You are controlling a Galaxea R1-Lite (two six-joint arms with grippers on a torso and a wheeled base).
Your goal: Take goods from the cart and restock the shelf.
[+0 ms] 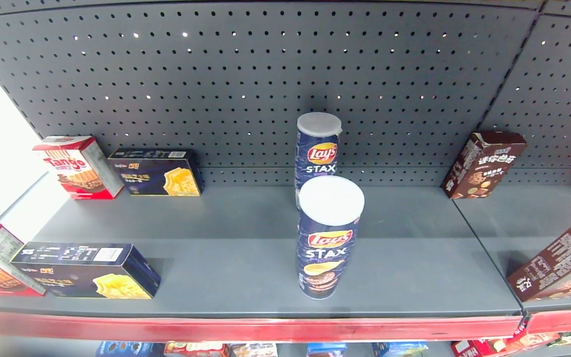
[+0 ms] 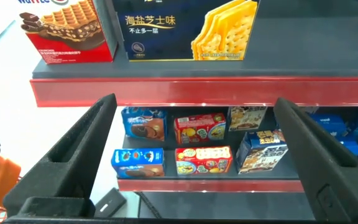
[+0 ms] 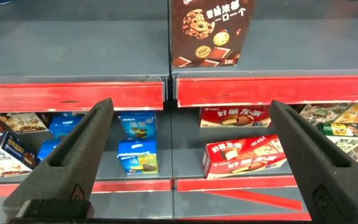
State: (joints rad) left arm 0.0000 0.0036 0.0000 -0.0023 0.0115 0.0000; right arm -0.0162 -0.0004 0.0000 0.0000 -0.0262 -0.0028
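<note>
On the grey shelf [image 1: 246, 218], front chip can [image 1: 326, 248] stands upright mid-board, rear chip can [image 1: 316, 148] just behind it. Left gripper [image 2: 194, 102] and right gripper [image 3: 191, 104] both spread wide, empty, facing its red edge.

The shelf [image 1: 414, 267] has bare board on both sides of the two chip cans standing mid-shelf (the front can [image 1: 326, 243] directly before the back can [image 1: 317, 148]). The left gap ends at the front cracker box [image 1: 87, 270] and rear cracker box [image 1: 159, 172], and the right gap at the brown cookie box [image 1: 484, 163].
</note>
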